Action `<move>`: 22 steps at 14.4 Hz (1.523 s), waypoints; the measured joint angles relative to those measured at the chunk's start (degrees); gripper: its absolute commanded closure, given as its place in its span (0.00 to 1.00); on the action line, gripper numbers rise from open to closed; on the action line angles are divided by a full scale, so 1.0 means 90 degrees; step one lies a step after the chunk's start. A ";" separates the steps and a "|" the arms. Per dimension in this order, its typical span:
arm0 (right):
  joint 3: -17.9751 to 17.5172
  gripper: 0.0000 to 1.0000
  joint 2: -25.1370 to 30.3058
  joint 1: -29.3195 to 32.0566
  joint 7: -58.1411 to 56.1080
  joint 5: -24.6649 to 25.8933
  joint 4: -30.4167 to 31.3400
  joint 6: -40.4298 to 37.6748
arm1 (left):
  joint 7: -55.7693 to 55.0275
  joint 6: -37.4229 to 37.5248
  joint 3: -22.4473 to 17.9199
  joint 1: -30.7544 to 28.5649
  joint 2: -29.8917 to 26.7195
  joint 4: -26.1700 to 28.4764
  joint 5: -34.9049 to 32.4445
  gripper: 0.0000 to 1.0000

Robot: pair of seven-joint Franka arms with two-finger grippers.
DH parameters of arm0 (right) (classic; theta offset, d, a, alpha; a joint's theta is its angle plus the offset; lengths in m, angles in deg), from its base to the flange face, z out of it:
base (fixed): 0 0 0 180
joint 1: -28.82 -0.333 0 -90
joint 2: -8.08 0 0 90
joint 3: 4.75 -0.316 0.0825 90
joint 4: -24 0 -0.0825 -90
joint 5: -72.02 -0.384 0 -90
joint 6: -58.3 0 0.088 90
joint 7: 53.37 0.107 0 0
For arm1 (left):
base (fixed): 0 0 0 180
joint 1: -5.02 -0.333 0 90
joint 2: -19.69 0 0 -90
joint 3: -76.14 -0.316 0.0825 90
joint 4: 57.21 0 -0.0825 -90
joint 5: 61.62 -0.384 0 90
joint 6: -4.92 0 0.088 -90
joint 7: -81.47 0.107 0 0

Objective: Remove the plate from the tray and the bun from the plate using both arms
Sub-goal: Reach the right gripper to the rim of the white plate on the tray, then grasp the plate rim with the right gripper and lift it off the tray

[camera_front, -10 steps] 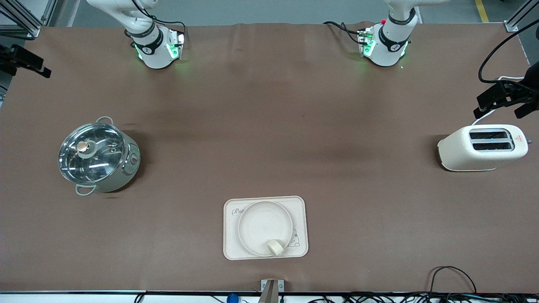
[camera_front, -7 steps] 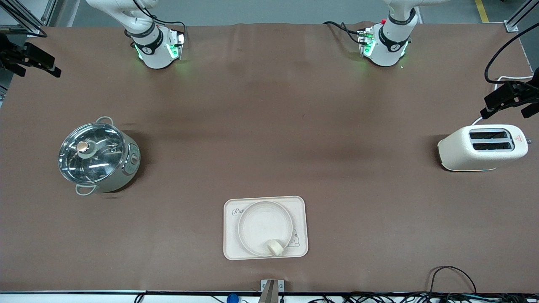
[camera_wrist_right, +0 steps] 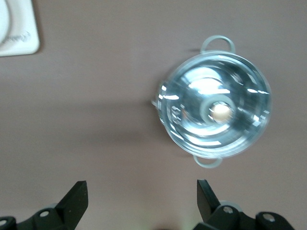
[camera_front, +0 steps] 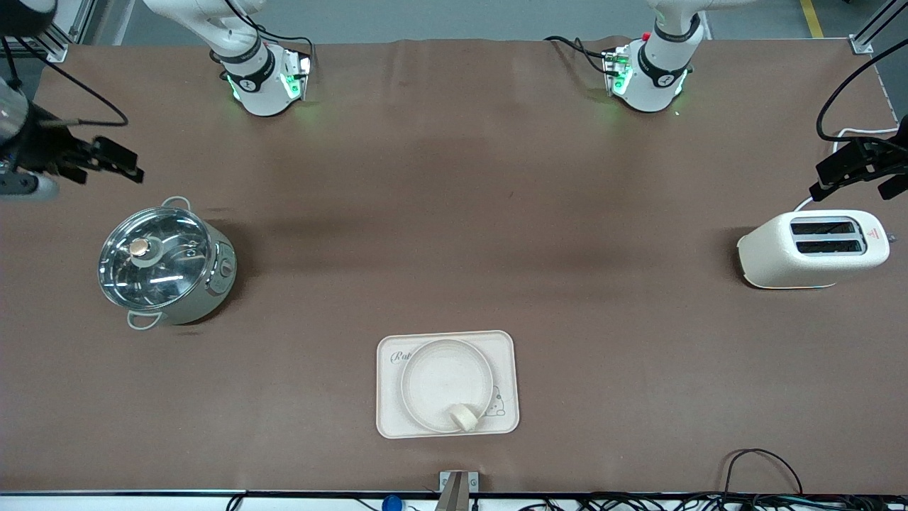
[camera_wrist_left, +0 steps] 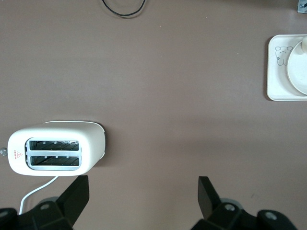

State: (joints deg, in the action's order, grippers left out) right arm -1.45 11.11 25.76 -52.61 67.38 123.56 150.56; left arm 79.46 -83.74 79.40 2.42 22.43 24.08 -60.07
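Right gripper (camera_front: 117, 165) now nearer pot (camera_front: 164, 264) — fingers spread, empty, left gripper (camera_front: 848, 172) likewise, edge-cropped.

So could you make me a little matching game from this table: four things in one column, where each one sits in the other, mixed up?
Things:
1. bun
2. plate
3. pot
4. toaster

Places:
A. toward the left arm's end of the table
B. on the rabbit tray
C. on the plate, at its rim nearest the front camera
D. toward the right arm's end of the table

Pairs: 1-C, 2-B, 3-D, 4-A
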 measured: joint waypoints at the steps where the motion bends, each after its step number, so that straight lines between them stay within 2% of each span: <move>1: -0.0007 0.00 -0.0210 -0.0124 0.0199 -0.0289 0.0021 0.0375 | 0.0000 0.0000 0.0000 0.0000 0.0002 -0.0002 0.0000 0.00; 3: -0.0027 0.00 -0.0782 -0.0361 0.0462 -0.0958 0.0055 0.1297 | 0.0000 0.0000 0.0000 0.0000 0.0007 -0.0007 0.0000 0.00; 6: -0.0035 0.00 -0.1988 -0.0643 0.0507 -0.2015 0.0014 0.2895 | 0.0000 0.0000 0.0001 0.0001 0.0014 -0.0017 0.0000 0.00; 9: -0.0038 0.00 -0.3095 -0.1021 0.0713 -0.2675 -0.0360 0.3890 | 0.0000 0.0000 0.0001 0.0001 0.0019 -0.0021 0.0000 0.00; 15: -0.0039 0.00 -0.4902 -0.1995 0.2301 -0.2739 -0.1868 0.4866 | 0.0000 0.0007 0.0007 0.0003 0.0025 -0.0020 0.0000 0.00; 22: -0.0010 0.00 -0.6689 -0.2657 0.3317 -0.2739 -0.3814 0.5053 | 0.0000 0.0014 0.0007 0.0003 0.0040 -0.0017 0.0000 0.00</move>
State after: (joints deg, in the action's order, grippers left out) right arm -1.54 -49.09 1.85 -22.76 42.73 89.24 196.03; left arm 79.46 -83.62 79.46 2.44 22.79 23.93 -60.07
